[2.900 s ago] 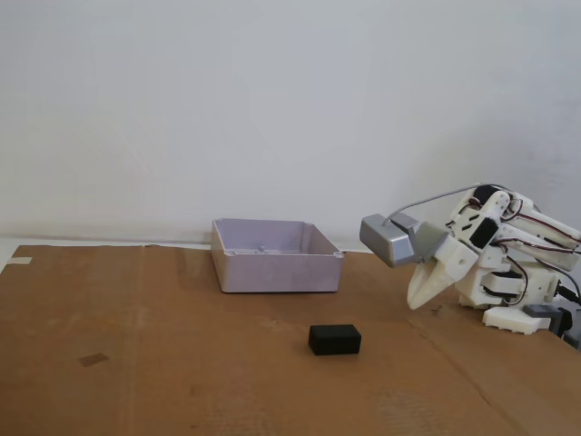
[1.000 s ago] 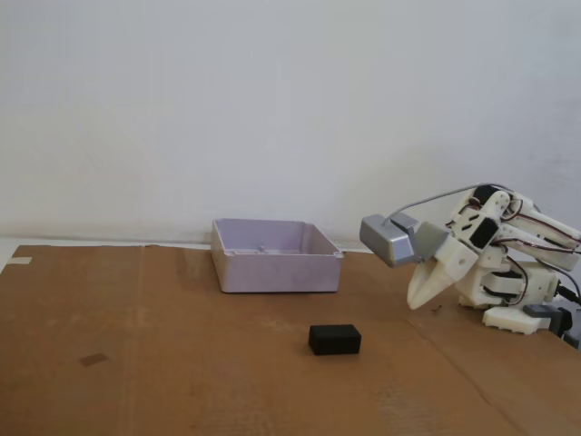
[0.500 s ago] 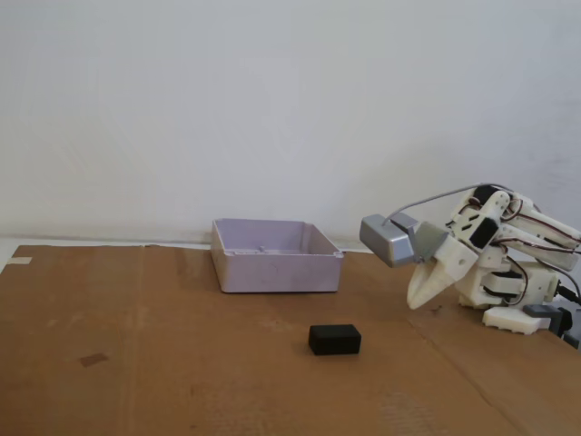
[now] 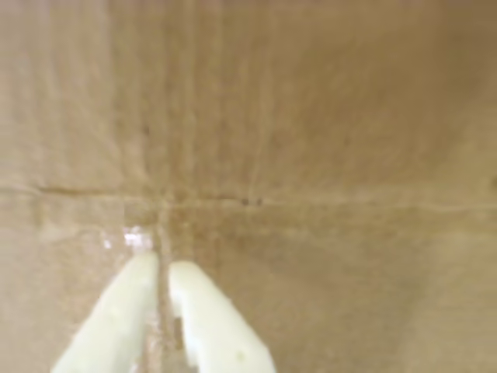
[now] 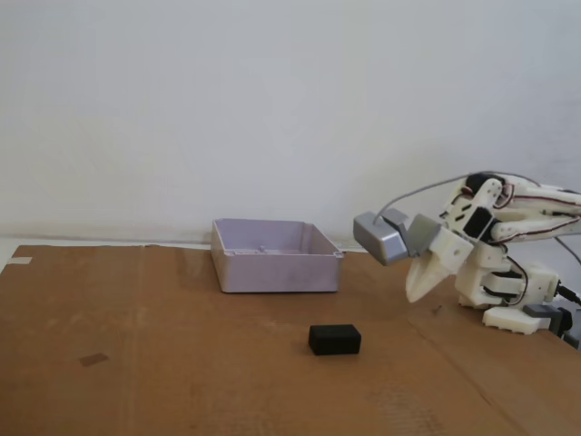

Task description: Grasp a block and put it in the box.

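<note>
Block (image 5: 334, 339), black and oblong, lies flat on the brown cardboard sheet (image 5: 163, 363) in the fixed view, near the middle of the scene and toward the near edge. It sits apart from everything else, with bare cardboard all around it.

Farther back and a little to the left stands the box (image 5: 276, 269), a shallow pale lilac-grey tray with low walls and an open top. Its inside looks bare as far as this view shows. The block is nearer than the box and slightly right of the box's centre, well clear of its front wall.

At the right of the fixed view the white arm (image 5: 508, 263) is folded low over its base, with a grey camera housing (image 5: 386, 236) on the wrist. The gripper (image 5: 418, 292) points down and to the left, its tip just above the cardboard, to the right of the block and a little farther back, not touching it.

In the wrist view the gripper (image 4: 161, 264) enters from the bottom edge as 2 pale fingers (image 4: 210, 318), their tips almost together with only a thin slit between them and nothing held. Beneath them is blurred cardboard with a crease (image 4: 93, 190) running left to right and a small glossy patch (image 4: 132, 237) just beyond the left fingertip. Neither block nor box appears in this view.
</note>
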Available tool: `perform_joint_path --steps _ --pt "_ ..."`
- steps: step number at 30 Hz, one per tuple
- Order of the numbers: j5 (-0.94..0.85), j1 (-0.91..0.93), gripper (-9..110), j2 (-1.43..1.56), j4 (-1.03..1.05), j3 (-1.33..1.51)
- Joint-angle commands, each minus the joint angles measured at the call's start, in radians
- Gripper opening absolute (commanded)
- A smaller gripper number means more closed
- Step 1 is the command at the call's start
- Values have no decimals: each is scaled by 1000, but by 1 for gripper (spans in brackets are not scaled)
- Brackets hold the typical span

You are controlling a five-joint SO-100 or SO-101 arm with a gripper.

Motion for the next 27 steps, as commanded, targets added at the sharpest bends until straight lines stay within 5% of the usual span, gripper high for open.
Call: perform_joint_path --steps 1,27 --pt "-2 -8 0 -69 -67 -190" --pt "3 -187 0 -301 -422 -356"
